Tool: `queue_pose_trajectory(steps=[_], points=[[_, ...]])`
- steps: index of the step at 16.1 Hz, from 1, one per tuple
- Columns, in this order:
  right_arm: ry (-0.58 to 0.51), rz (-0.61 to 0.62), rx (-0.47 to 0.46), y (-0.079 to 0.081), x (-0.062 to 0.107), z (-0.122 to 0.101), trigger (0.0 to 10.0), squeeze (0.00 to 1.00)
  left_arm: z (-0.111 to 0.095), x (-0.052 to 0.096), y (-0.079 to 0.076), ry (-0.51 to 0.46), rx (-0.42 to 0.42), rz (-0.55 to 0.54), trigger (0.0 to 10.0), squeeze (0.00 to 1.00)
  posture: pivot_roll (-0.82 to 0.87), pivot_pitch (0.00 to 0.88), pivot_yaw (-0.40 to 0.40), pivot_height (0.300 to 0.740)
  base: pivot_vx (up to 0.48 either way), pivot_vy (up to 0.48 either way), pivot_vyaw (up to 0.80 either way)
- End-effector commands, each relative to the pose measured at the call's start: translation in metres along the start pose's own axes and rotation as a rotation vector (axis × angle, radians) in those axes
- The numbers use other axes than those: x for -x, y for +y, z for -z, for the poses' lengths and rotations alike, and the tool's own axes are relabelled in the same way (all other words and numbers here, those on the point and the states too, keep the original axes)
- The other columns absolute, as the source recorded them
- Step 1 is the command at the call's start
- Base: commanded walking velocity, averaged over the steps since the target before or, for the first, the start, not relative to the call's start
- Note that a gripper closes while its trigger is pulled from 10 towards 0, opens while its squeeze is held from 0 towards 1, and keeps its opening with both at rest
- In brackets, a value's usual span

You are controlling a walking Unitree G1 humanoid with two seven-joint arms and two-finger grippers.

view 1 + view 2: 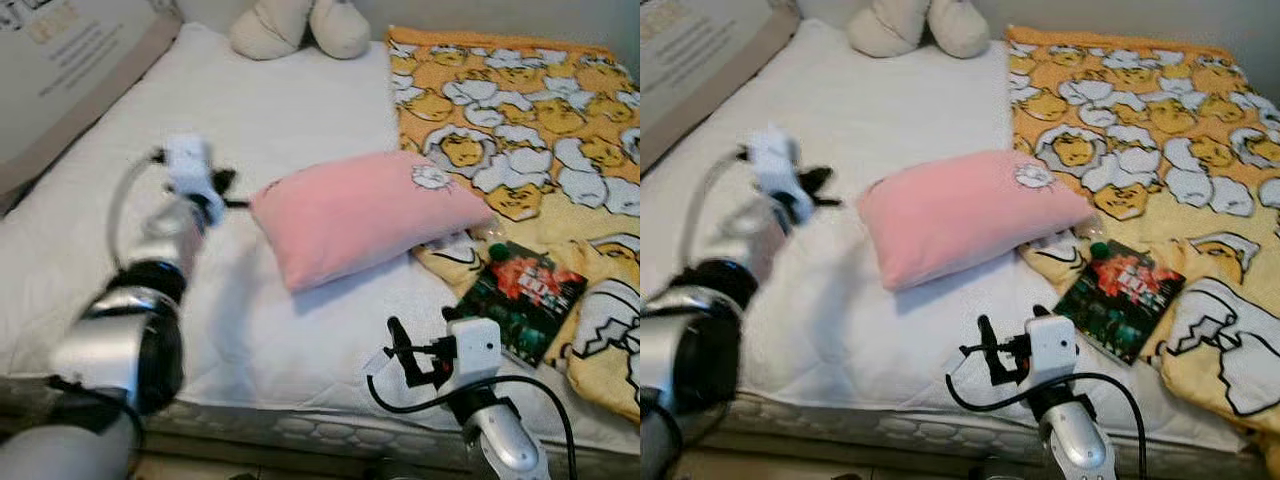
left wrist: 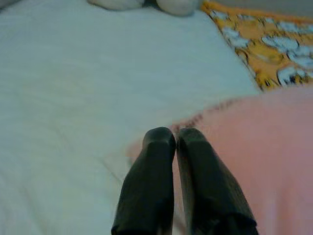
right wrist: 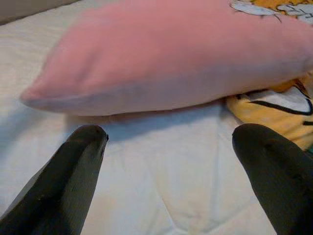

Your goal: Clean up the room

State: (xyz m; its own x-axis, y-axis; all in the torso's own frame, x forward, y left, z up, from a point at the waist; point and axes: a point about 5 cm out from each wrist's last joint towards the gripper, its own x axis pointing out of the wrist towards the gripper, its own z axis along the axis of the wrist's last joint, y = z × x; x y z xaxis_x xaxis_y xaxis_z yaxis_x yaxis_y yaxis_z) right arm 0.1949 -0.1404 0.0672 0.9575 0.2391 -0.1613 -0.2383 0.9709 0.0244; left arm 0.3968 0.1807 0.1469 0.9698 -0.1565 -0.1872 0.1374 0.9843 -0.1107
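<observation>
Left eye view looks down on a bed with a white mattress (image 1: pixel 270 120). At about ten o'clock a large cushion (image 1: pixel 70 70) leans along the mattress edge. At nine o'clock the left gripper (image 1: pixel 240 203) reaches over the sheet; its black fingers (image 2: pixel 151 181) are pressed together with nothing between them, their tips right at the near corner of the pink pillow (image 1: pixel 365 215), though contact cannot be told. The pillow lies at the centre of the bed, its far end resting over the edge of a yellow-orange patterned blanket (image 1: pixel 530 130) that covers the mattress from one to four o'clock. At twelve o'clock a cream plush toy (image 1: pixel 300 25) sits at the head of the bed. At about five o'clock the right gripper (image 1: pixel 392 357) hovers over the near edge of the mattress with its fingers (image 3: pixel 73 166) spread wide and empty, pointing toward the pillow's long side. Just beside it, at four o'clock, a dark book with a red and green cover (image 1: pixel 522 298) lies on the blanket.
</observation>
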Motion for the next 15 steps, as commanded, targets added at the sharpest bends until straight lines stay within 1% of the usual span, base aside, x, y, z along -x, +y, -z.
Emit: queue_pose_trajectory(steps=[1,3,4,9,10,12,15], points=[[-0.014,-0.031,0.014,0.0,0.003,-0.002,10.0,0.0,-0.003,-0.002,-0.005,-0.005,-0.013,0.006,10.0,1.0,-0.2,0.007,0.013,0.731,0.0,0.0,0.0],[-0.004,-0.047,0.035,0.0,0.007,-0.001,10.0,0.0,-0.001,-0.004,-0.009,0.006,-0.01,-0.005,10.0,1.0,-0.22,0.013,0.021,0.731,0.0,0.0,0.0],[0.003,-0.023,0.034,-0.003,0.008,-0.001,10.0,0.0,-0.001,-0.005,-0.015,0.005,-0.019,0.001,10.0,1.0,-0.23,0.013,0.027,0.731,0.0,0.0,0.0],[-0.008,0.023,0.025,-0.004,0.009,-0.001,10.0,0.0,0.0,-0.008,-0.03,0.009,-0.07,0.04,10.0,1.0,-0.26,0.009,0.047,0.731,0.0,0.0,0.0],[-0.009,0.042,0.017,-0.005,0.009,0.0,10.0,0.0,0.006,-0.008,-0.036,0.022,-0.06,0.059,10.0,1.0,-0.26,0.011,0.056,0.731,0.0,0.0,0.0],[-0.009,0.049,0.014,-0.004,0.01,0.0,10.0,0.0,0.015,-0.008,-0.042,0.041,-0.028,0.072,10.0,1.0,-0.26,0.011,0.058,0.731,0.0,0.0,0.0],[-0.01,0.061,0.008,-0.004,0.01,0.001,10.0,0.0,0.021,-0.007,-0.044,0.044,-0.007,0.072,10.0,1.0,-0.26,0.013,0.06,0.731,0.0,0.0,0.0]])
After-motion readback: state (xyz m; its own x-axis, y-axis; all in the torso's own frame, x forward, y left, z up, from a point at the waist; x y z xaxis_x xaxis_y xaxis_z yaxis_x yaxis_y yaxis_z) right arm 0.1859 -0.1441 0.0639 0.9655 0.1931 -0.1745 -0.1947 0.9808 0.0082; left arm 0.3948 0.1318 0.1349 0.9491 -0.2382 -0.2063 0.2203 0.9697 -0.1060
